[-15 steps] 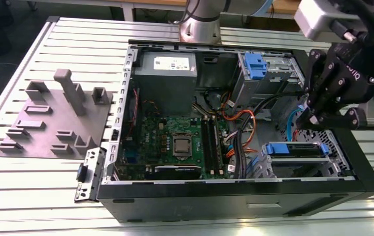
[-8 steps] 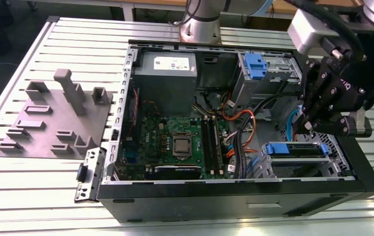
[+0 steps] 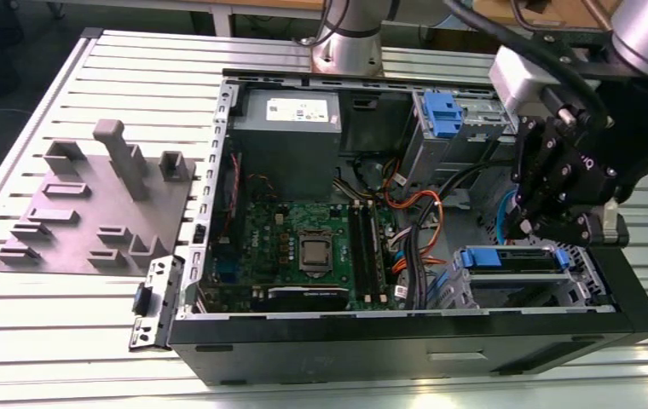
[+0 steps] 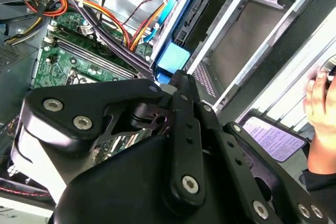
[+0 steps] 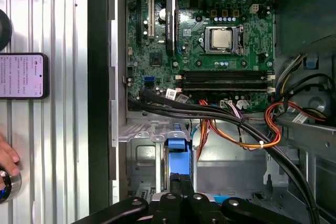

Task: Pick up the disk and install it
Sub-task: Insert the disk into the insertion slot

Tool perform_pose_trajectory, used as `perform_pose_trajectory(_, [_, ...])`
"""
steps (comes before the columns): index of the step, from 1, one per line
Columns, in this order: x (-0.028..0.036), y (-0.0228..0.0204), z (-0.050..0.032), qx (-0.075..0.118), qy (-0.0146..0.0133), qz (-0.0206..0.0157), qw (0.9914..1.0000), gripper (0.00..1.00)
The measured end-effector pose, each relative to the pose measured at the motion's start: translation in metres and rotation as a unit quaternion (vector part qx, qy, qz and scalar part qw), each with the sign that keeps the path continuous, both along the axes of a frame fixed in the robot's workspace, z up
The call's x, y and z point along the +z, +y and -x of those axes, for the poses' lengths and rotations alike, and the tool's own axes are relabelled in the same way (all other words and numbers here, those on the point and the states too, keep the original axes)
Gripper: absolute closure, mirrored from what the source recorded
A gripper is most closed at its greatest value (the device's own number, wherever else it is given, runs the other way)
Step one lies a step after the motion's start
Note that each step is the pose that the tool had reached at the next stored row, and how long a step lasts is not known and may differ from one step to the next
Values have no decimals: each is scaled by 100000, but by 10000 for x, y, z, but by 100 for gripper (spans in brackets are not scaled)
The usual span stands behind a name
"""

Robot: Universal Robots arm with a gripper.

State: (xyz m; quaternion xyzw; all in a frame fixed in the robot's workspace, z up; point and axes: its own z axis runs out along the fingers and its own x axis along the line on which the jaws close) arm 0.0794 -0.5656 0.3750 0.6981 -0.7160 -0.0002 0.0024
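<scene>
Work table (image 3: 51, 341): pale aluminium, ribbed with long parallel grooves that run from the exterior view's left to its right. We note bright glare (image 3: 438, 399) on the slats at its near edge; elsewhere the light falls soft and even. In the first wrist view the ribs read grey-white, with thin dark shadow lines between them. Past the table's far corner on the exterior view's left lies a dark floor (image 3: 0, 60). Behind the table stands a wooden bench top (image 3: 273, 4) on a pale leg (image 3: 221, 21).

Ext. high; wrists prob. near mobo (image 5: 194, 51)
</scene>
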Motion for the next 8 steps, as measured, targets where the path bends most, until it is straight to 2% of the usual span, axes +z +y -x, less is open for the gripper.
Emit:
perform_pose_trajectory(2, [-33, 0, 0, 0, -1, -9, 100000, 89])
perform_pose_trajectory(8, [-49, 0, 0, 1, -1, -2, 100000, 89])
